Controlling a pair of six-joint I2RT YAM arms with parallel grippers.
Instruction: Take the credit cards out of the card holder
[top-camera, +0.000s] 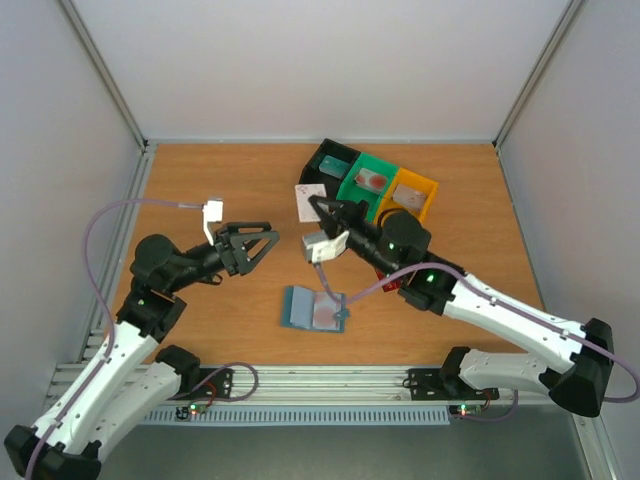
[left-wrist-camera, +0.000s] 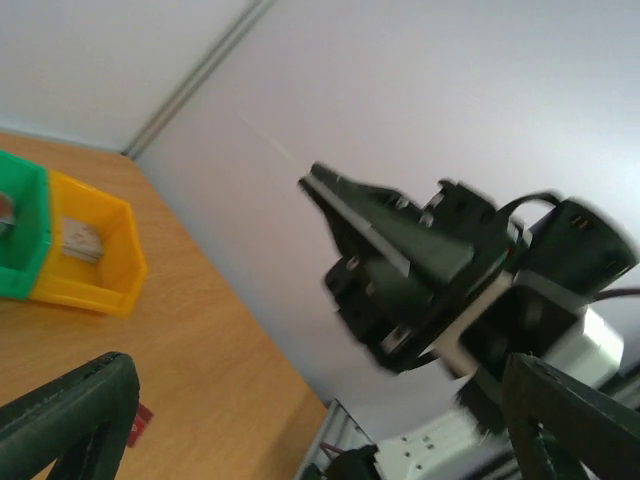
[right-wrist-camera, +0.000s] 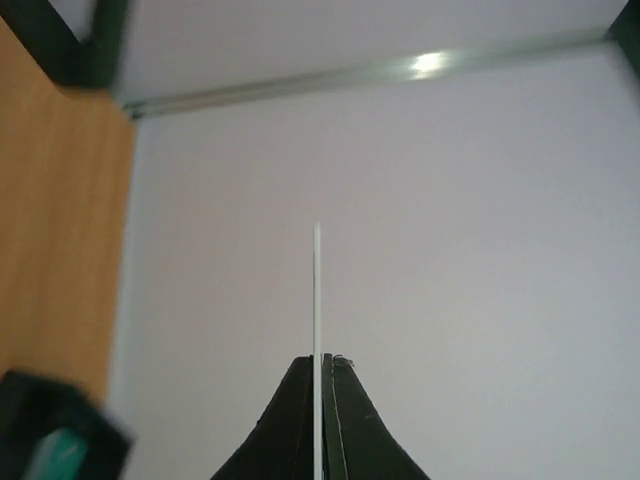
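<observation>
The light blue card holder (top-camera: 300, 306) lies open on the table, with a reddish card (top-camera: 327, 314) showing in its right half. My right gripper (top-camera: 322, 208) is raised above the table behind the holder and is shut on a pale card (top-camera: 311, 199). In the right wrist view that card (right-wrist-camera: 318, 290) stands edge-on between the closed fingertips (right-wrist-camera: 340, 400). My left gripper (top-camera: 262, 245) is open and empty, left of the right gripper and apart from the holder. The left wrist view shows its fingers (left-wrist-camera: 70, 410) wide apart, facing the right gripper (left-wrist-camera: 400, 260).
Black (top-camera: 330, 160), green (top-camera: 365, 180) and orange (top-camera: 412, 192) bins stand in a row at the back, with small items in the green and orange ones. A dark red flat piece (left-wrist-camera: 140, 420) lies on the table under the right arm. White walls enclose the table.
</observation>
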